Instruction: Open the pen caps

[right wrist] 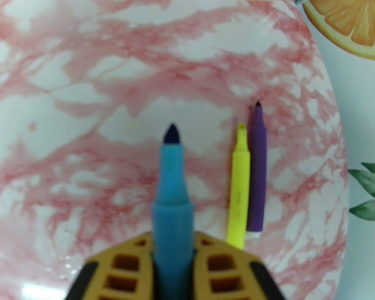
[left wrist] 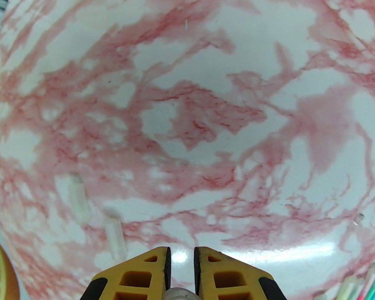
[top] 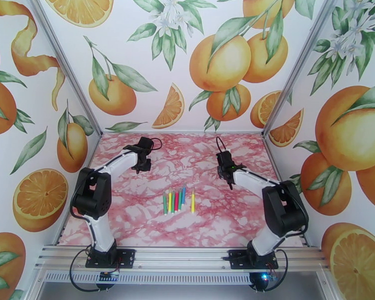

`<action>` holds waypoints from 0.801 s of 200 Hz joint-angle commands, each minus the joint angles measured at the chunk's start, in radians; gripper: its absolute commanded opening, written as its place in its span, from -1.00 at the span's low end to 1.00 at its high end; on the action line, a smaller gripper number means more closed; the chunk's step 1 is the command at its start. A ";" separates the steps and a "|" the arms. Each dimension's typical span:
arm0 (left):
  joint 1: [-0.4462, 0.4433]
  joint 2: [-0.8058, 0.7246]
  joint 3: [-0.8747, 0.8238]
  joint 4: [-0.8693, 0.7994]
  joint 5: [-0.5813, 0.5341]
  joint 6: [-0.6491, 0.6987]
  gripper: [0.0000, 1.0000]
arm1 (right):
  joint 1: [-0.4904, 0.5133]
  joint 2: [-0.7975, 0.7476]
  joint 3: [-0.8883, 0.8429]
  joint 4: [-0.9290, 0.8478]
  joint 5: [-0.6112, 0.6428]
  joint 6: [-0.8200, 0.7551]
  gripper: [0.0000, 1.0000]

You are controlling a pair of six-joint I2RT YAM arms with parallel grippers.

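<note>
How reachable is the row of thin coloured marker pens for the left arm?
Probably yes: the row of marker pens lies on open pink marble tabletop, nothing over it; the left gripper hovers nearby, the right gripper, clamping a blue marker, stands aside.

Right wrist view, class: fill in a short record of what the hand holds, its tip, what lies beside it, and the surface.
hand: right hand, shut on the blue pen
held: blue pen, cap off, dark tip bare
beside: yellow pen and purple pen, side by side, tips bare
surface: pink marbled table
</note>
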 commanded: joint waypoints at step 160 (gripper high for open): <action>0.062 0.072 -0.065 0.044 -0.002 0.020 -0.71 | -0.061 0.175 0.105 -0.087 0.104 -0.003 -1.00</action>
